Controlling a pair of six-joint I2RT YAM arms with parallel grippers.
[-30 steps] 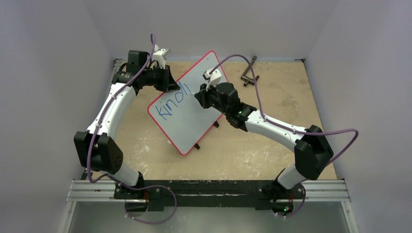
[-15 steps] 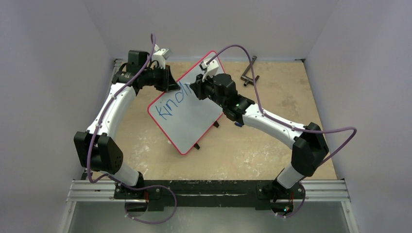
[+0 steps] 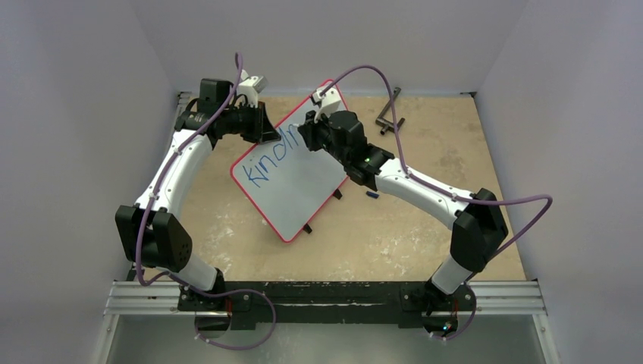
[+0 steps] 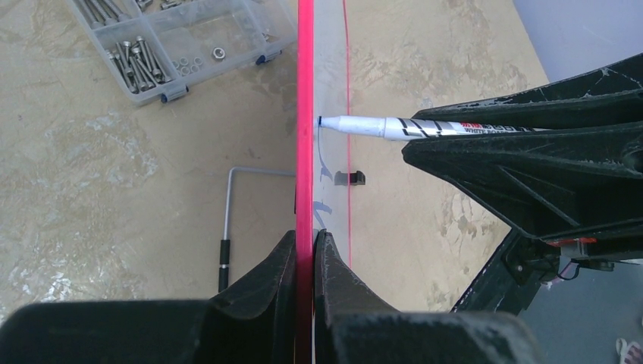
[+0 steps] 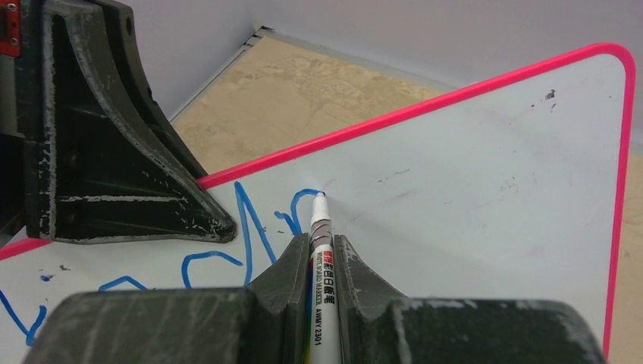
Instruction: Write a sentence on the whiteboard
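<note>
We see the whiteboard [image 3: 296, 197] near the middle of the table [image 3: 394, 235], turned at a slant. Its red rim is pinched at the far left edge by the left gripper [image 4: 305, 241], whose 2 fingers are clamped tight on it. The right gripper [image 5: 322, 244] is closed around a marker [image 5: 320, 216] — the tip touches the white surface at the end of a blue arch. The sentence [image 3: 261, 167] reads "kind" plus 1 unfinished letter, written in blue along the board's upper left part. On the table past the rim lie a clear box of screws [image 4: 174, 45] and a hex key [image 4: 225, 212].
</note>
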